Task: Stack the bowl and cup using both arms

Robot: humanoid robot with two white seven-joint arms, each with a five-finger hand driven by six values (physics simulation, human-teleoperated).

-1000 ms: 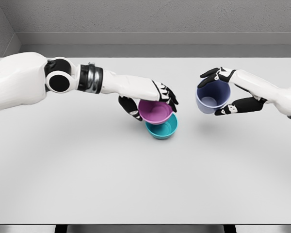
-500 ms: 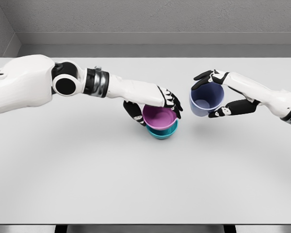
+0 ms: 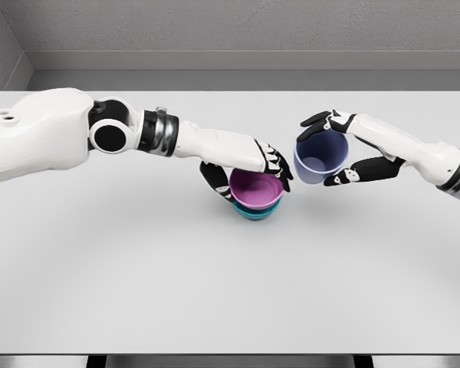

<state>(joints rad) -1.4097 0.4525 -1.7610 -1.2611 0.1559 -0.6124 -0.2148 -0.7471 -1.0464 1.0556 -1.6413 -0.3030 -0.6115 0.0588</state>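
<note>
Head view shows the left robot hand wrapped around a pink bowl, fingers over the far rim and thumb at the near left side. The pink bowl sits nested in a teal bowl, of which only a thin band shows beneath it, near the middle of the white table. So the first part of the stack looks done, or all but done: the pink bowl appears seated, though the hand has not let go.

To the right, the right robot hand holds a lavender cup clear of the table, fingers over the top rim and thumb under the side. The cup is about upright, its open mouth facing up, and it hangs just beside the bowls, up and to their right, not touching them.

What seems left: the left hand must release and clear the pink bowl, then the cup has to be brought over the stack and lowered into the pink bowl. Roughly half the job appears complete.
</note>
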